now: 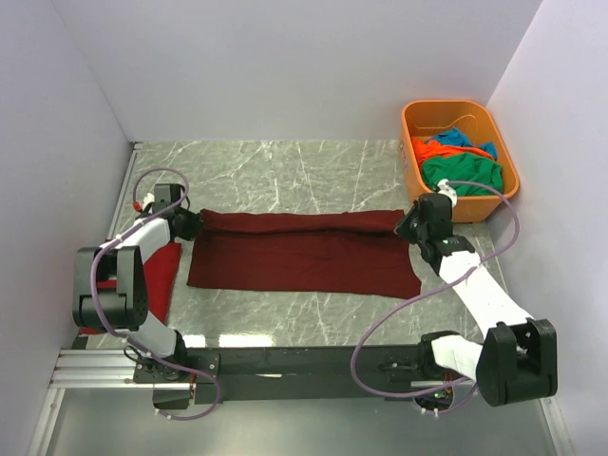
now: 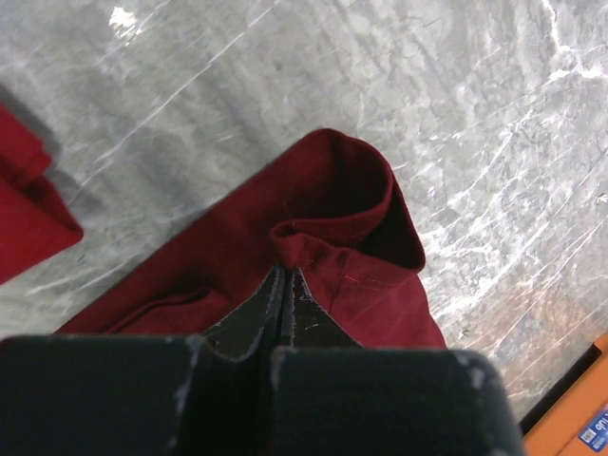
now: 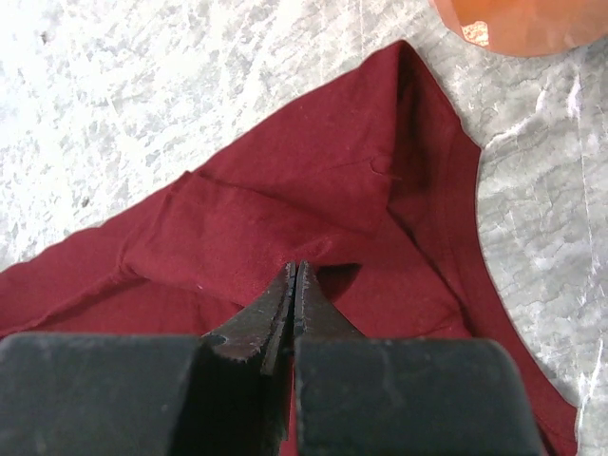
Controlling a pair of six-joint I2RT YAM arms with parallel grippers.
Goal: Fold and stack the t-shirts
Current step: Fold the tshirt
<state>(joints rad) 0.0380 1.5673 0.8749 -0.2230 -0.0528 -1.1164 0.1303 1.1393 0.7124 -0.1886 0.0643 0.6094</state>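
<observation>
Red t-shirt partly hidden by left arm; left gripper and right gripper pinch opposite ends of maroon t-shirt.

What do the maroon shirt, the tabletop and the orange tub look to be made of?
The maroon shirt looks like matte knit cloth, probably cotton: it creases, folds over itself and shows stitched hems. The tabletop has a marble look with white veins and glossy glare, possibly printed laminate rather than stone. The orange tub seems rigid moulded plastic, smooth with a rolled rim.
</observation>
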